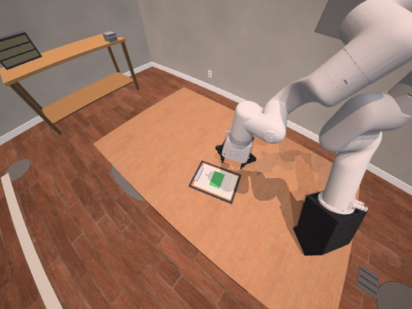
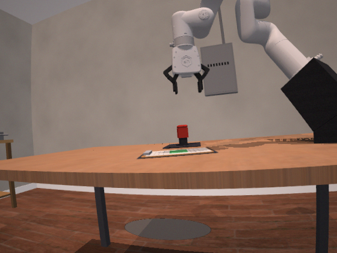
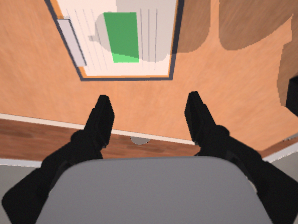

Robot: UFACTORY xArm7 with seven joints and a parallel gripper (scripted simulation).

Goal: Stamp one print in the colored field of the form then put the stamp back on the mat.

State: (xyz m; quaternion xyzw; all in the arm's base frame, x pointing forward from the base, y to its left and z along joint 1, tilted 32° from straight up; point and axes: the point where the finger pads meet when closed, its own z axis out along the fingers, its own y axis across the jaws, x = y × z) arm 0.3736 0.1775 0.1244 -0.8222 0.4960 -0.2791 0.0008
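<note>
The stamp (image 2: 182,135) has a red top on a black base and stands upright on the dark mat (image 2: 182,146), behind the form. The form (image 2: 177,152) lies flat on the table with its green field (image 1: 216,179) unmarked; it also shows in the wrist view (image 3: 121,36). My gripper (image 2: 186,89) is open and empty, high above the stamp, fingers pointing down. In the top view the gripper (image 1: 235,162) hides the stamp and most of the mat. In the wrist view the fingers hang over bare table below the form; the stamp is out of that view.
The arm's black base (image 1: 325,226) stands at the table's right end. A wooden shelf (image 1: 62,73) stands by the far left wall. A grey panel (image 2: 219,69) hangs on the wall behind the gripper.
</note>
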